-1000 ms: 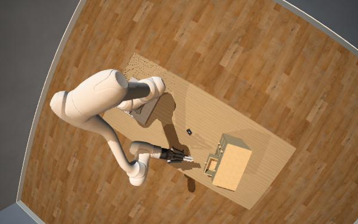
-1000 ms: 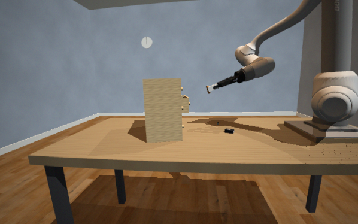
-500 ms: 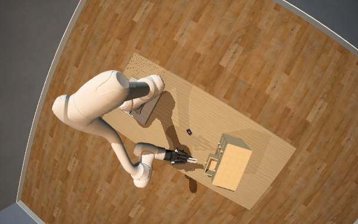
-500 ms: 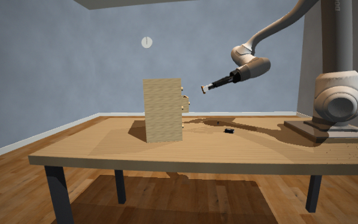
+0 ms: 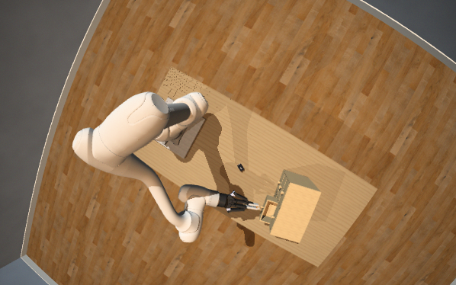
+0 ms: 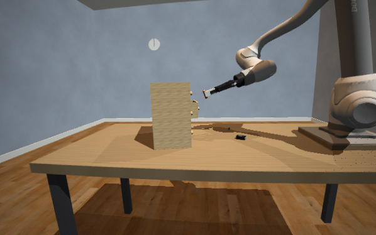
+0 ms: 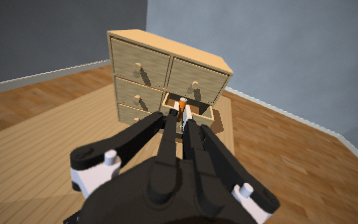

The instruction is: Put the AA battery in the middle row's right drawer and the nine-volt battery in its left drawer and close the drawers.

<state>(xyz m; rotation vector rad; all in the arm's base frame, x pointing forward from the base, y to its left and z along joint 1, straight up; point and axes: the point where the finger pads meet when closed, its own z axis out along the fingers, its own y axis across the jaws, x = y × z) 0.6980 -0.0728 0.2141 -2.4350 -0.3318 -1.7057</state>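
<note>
The small chest (image 5: 297, 211) (image 6: 171, 116) (image 7: 140, 39) stands upright, with two columns and three rows of drawers. Its right middle drawer (image 6: 194, 110) (image 7: 206, 120) is partly pulled out and looks level; the other drawers look pushed in. My gripper (image 6: 207, 93) (image 7: 180, 109) is shut on the AA battery (image 6: 204, 91) (image 7: 182, 103), orange and dark, which sticks out past the fingertips. It is held crosswise, in front of the chest and higher than the open drawer. A small black block (image 5: 240, 167) (image 6: 241, 137), probably the nine-volt battery, lies on the table in front of the chest.
Another tiny dark thing (image 6: 229, 129) lies on the table beyond the black block in the exterior view; I cannot tell what it is. Round knobs stick out of the chest's front. The arm's base plate (image 5: 191, 142) (image 6: 312, 138) is at the table's other end.
</note>
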